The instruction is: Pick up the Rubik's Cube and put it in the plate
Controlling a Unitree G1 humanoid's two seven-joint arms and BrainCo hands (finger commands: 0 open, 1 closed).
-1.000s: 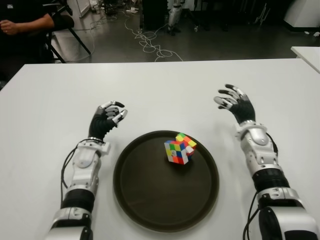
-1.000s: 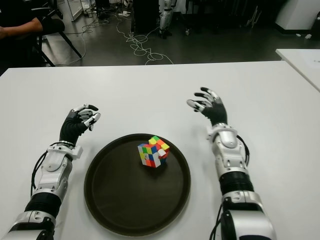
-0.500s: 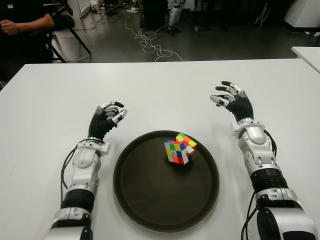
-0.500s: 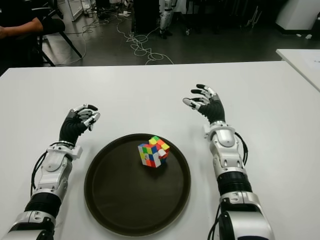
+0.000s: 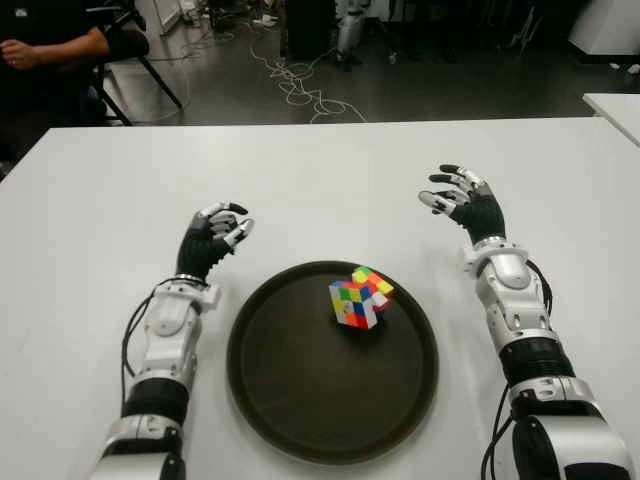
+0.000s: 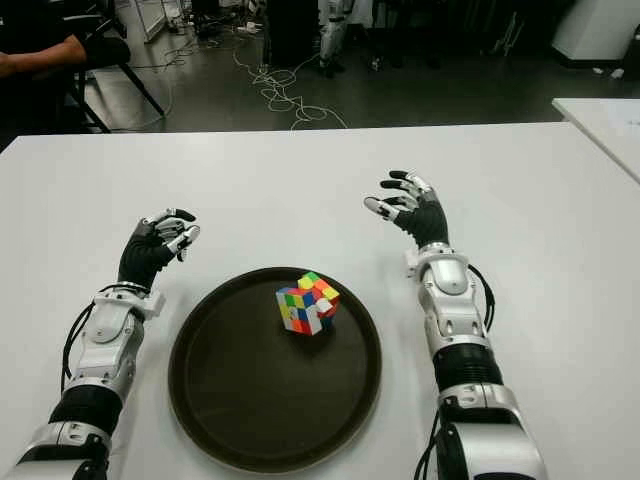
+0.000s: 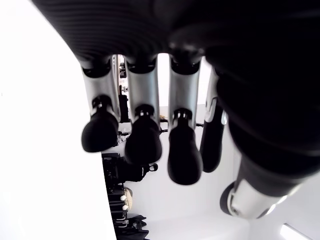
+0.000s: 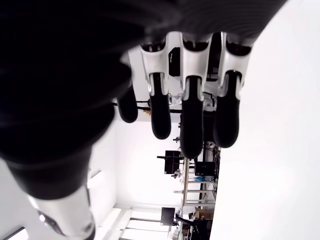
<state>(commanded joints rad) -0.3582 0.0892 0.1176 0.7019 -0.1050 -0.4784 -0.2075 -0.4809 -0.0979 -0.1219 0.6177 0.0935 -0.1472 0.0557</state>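
Left eye view – Rubik's Cube point(image 5: 360, 298) in plate point(image 5: 290, 400), both hands' fingers point(image 5: 448, 192) loose, empty

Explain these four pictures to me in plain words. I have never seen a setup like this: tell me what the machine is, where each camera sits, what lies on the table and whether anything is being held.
This is a humanoid robot with two silver-and-black arms ending in many-fingered hands. The two wide pictures come from the two eyes of a camera on its head, looking down at a white table. The two close, dark pictures come from cameras on each wrist, looking along that hand's own fingers.

On the table lies a round dark brown plate, and a scrambled multicoloured Rubik's Cube sits inside it, tilted, toward the far side. So the cube is already in the plate.

Neither hand holds anything. The left hand shows left of the plate with fingers loosely bent; the right hand shows to the plate's right and beyond it, fingers spread.
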